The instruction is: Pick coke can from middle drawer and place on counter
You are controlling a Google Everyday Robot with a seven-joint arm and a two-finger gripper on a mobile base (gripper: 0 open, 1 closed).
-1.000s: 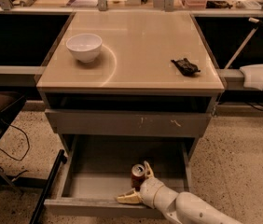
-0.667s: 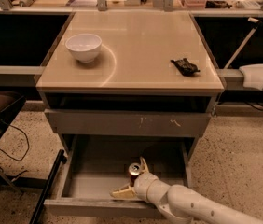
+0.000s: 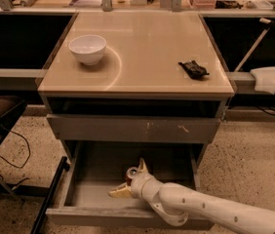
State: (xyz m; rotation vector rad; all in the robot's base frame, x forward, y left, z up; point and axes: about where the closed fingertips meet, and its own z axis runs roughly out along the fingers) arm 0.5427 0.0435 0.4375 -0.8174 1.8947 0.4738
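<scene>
The coke can [image 3: 131,172], small and red with a silver top, stands in the open middle drawer [image 3: 91,184], near the centre on its grey tray. My gripper [image 3: 127,178] reaches into the drawer from the lower right on a white arm. Its fingers are spread apart on either side of the can: one finger [image 3: 141,166] points up behind it, and the other [image 3: 120,193] points left in front of it. The gripper is open, with the can partly hidden by the wrist. The beige counter [image 3: 147,48] is the cabinet top above.
A white bowl [image 3: 88,48] sits on the counter's left side and a small black object [image 3: 192,68] on its right. A shut drawer front with pale scratches [image 3: 132,128] overhangs the open drawer. A dark stand [image 3: 1,126] is at the left, and a white object [image 3: 271,79] at the right.
My gripper has moved left and slightly deeper into the drawer. The can now sits farther left too, still between the fingers.
</scene>
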